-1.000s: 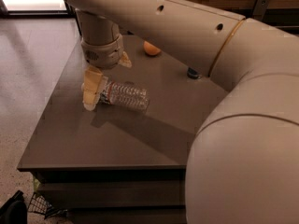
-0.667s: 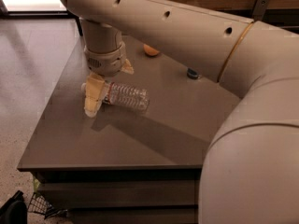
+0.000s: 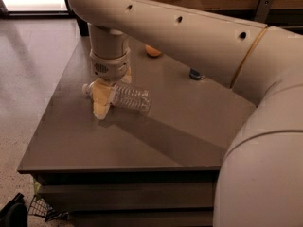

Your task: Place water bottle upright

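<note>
Lying water bottle (image 3: 131,97) beneath pincer (image 3: 111,95)

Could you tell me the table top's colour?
The table top is dark grey-brown, camera view; the gripper is at the lying water bottle.

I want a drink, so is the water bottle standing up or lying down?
Lying down. The water bottle rests on its side on the table, with the claw at its cap end.
</note>
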